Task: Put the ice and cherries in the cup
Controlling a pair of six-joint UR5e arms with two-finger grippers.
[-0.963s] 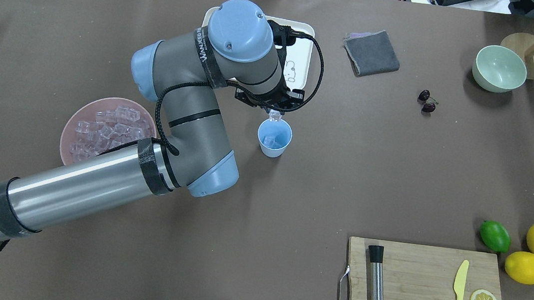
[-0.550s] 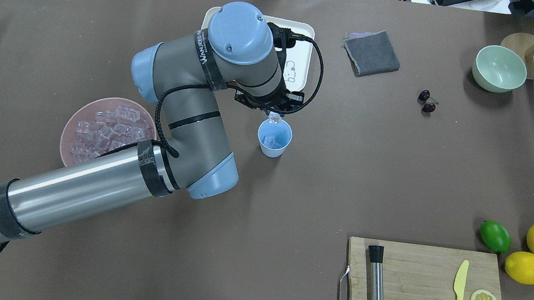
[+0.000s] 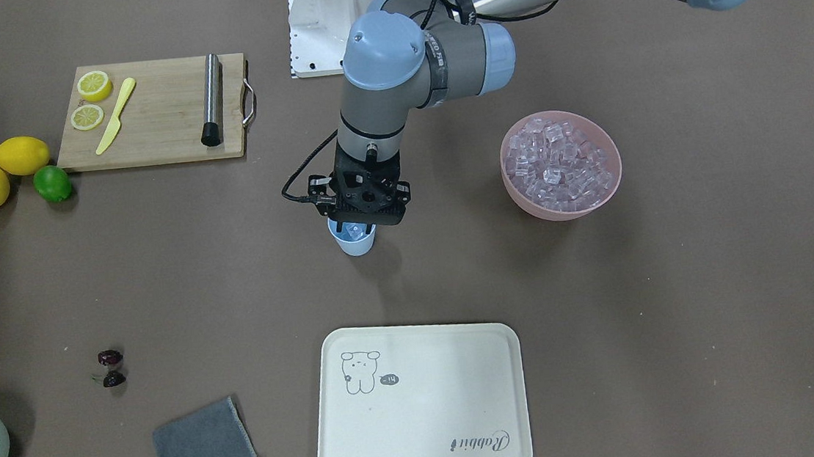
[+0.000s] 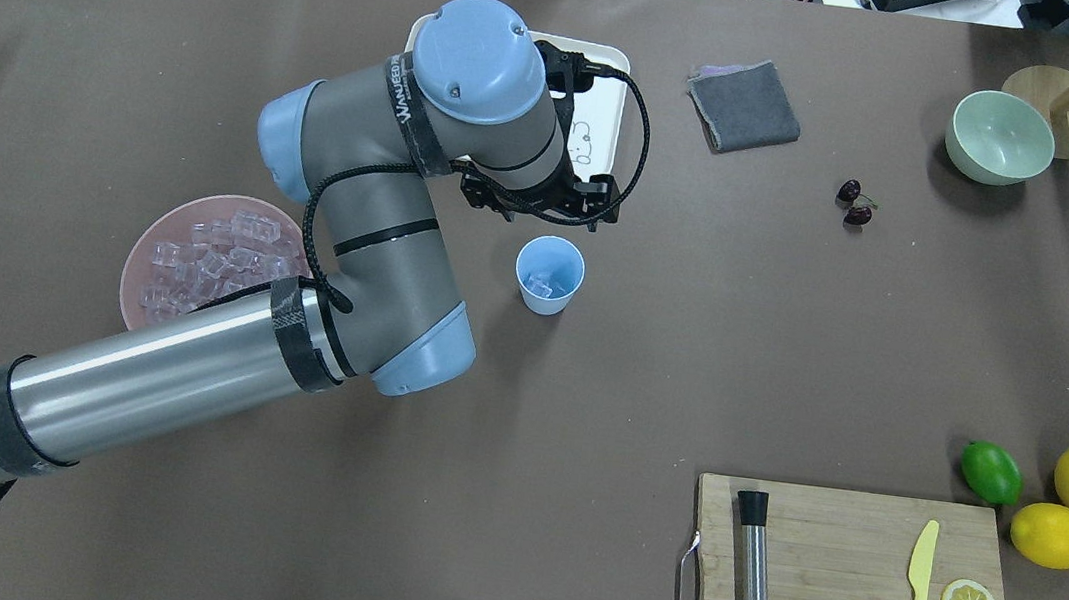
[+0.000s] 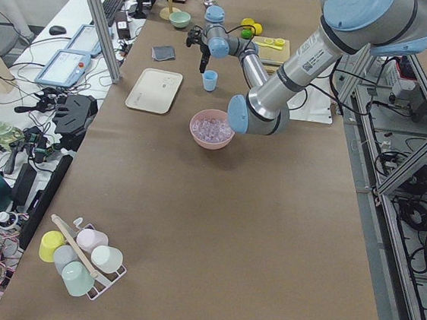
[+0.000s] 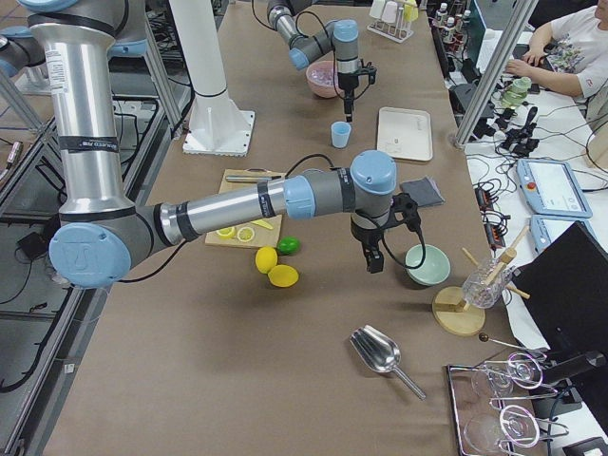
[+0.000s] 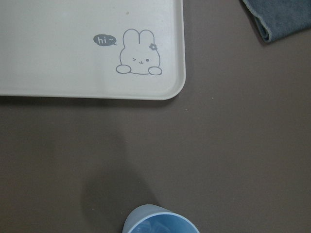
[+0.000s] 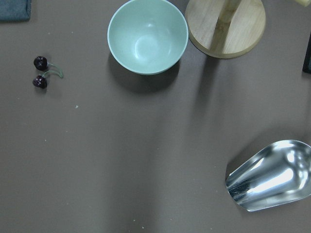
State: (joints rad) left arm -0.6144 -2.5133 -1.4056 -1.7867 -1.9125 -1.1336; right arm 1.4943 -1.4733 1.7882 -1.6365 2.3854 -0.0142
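Observation:
The light blue cup (image 4: 549,306) stands mid-table with a few ice cubes (image 4: 539,286) inside; it also shows in the front view (image 3: 357,245) and at the bottom of the left wrist view (image 7: 160,221). My left gripper (image 3: 354,226) hangs just above the cup's mouth, open and empty; in the overhead view its fingers show just beyond the cup. More ice (image 4: 213,248) fills the pink bowl (image 4: 133,269) to the left. The cherries (image 4: 853,204) lie on the table far right, also in the right wrist view (image 8: 39,72). My right gripper (image 6: 373,264) hovers near them; I cannot tell if it is open.
A white tray (image 3: 422,404) lies just beyond the cup, a grey cloth (image 4: 744,106) beside it. A pale green bowl (image 4: 1000,138) and a metal scoop (image 8: 272,174) are near the cherries. A cutting board (image 4: 845,577), lime (image 4: 991,473) and lemons sit front right.
The ice cube held between the left fingers over the cup's far rim is gone from them. The left wrist has drawn slightly back toward the tray.

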